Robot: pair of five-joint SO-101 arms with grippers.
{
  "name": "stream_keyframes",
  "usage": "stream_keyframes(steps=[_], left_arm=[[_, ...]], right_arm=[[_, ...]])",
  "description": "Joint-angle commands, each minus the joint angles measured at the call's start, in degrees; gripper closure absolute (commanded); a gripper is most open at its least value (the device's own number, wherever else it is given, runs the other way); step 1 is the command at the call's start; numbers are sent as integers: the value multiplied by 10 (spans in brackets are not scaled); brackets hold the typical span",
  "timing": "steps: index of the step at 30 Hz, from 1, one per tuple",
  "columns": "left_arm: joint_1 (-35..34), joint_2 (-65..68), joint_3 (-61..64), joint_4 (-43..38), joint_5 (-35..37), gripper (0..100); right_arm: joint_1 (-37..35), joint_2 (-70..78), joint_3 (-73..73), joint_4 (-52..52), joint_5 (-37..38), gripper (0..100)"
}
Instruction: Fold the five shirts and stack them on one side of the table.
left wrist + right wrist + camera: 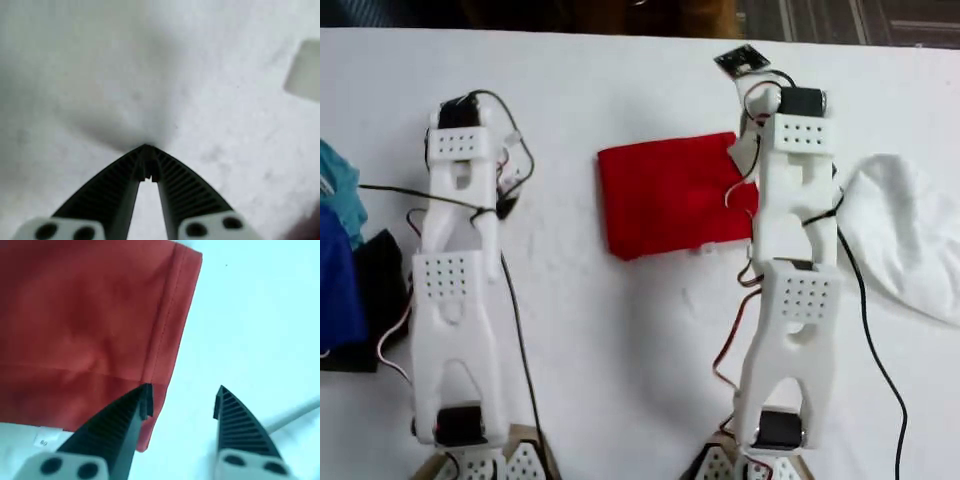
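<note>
Nearest, at the table's (620, 350) left edge, a black shirt (380, 275), a blue shirt (338, 285) and a teal shirt (340, 185) lie bunched together, and a white shirt (910, 235) lies crumpled at the right edge. Farther out, the folded red shirt (665, 195) lies mid-table. The right gripper (182, 395) is spread at its hemmed corner, one tip over the cloth. The left gripper (146, 162) is pressed together over bare table.
</note>
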Motion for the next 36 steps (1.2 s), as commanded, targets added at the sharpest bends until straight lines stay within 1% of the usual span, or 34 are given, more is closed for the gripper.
stream_keyframes(steps=[1, 6, 10, 13, 20, 23, 25, 26, 29, 31, 32, 36], left_arm=[[-25, -4, 6, -4, 2, 974], [-20, -4, 6, -4, 1, 974], [-20, -4, 6, -7, 1, 975], [-19, -4, 6, -7, 1, 975], [-19, -4, 6, -7, 1, 975], [-19, -4, 6, -7, 1, 975], [-19, -4, 6, -7, 1, 975], [-19, -4, 6, -7, 1, 975], [-19, -4, 6, -7, 1, 975], [-19, -4, 6, -7, 1, 975], [-19, -4, 6, -7, 1, 975], [-19, -4, 6, -7, 0, 975]], right_arm=[[-14, 6, -19, -21, 4, 779], [-19, 37, -19, -52, 4, 731], [-32, 45, -19, -54, 3, 729], [-35, 60, -11, -78, 0, 729], [-35, 147, -49, -82, -97, 729], [-36, 162, -78, -68, -142, 731], [-44, 167, -84, -42, -154, 767], [-51, 171, -87, -29, -153, 811], [-62, 177, -91, -5, -148, 998], [-68, 178, -91, 9, -148, 959], [-68, 178, -91, 15, -147, 981], [-59, 175, -91, 14, -143, 980]])
